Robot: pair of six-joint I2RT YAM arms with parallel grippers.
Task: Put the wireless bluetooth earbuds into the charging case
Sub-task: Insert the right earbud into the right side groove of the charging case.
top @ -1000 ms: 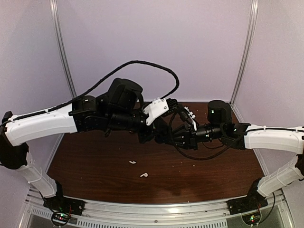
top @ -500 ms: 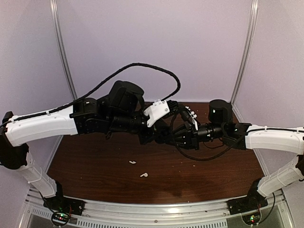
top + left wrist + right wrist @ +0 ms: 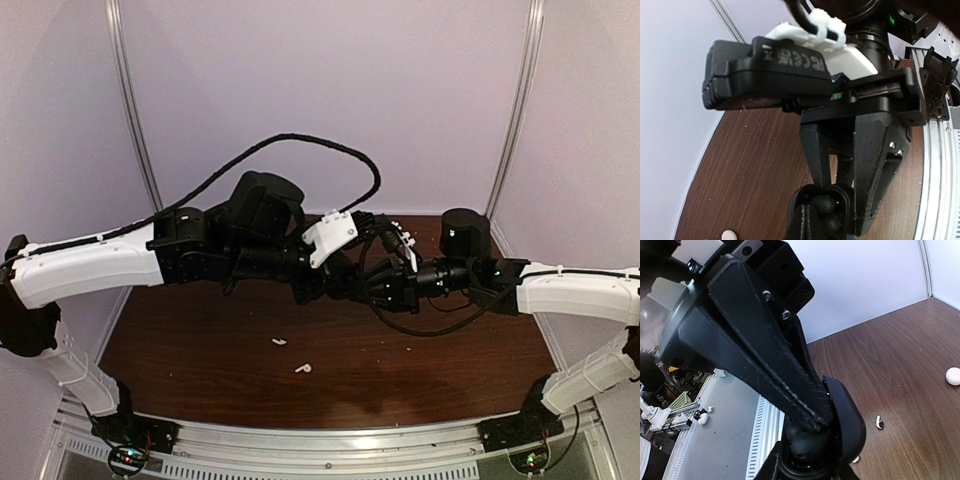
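Hovering where my two sets of fingers meet, at the centre of the top view, the small glossy black oval charging case (image 3: 844, 424) looks to be held clear of the wood. A tiny rounded black earbud (image 3: 807, 446) shows at its mouth, low in the right wrist frame; whether it is seated I cannot tell; the second one I do not see. I judge both light, hard and slick, the shell apt to squirt out of a squeeze; flat pads across the case's long sides and a soft pinch on the bud would suit best. My left gripper (image 3: 832, 197) stands narrow, a slit of brown wooden table (image 3: 200, 350) showing between its fingers, tips converging on the case; my right gripper (image 3: 821, 421) shows edge-on as one wedge touching the case; what either truly clamps I cannot tell. Two white stemmed earbuds (image 3: 279, 342) lie lower centre of the top view; a white round disc case (image 3: 953, 376) sits at the right edge of the right wrist frame. Bare wood spreads around; a metal rail (image 3: 330, 440) runs along the bottom; a looping black cable (image 3: 300, 135) arches above.
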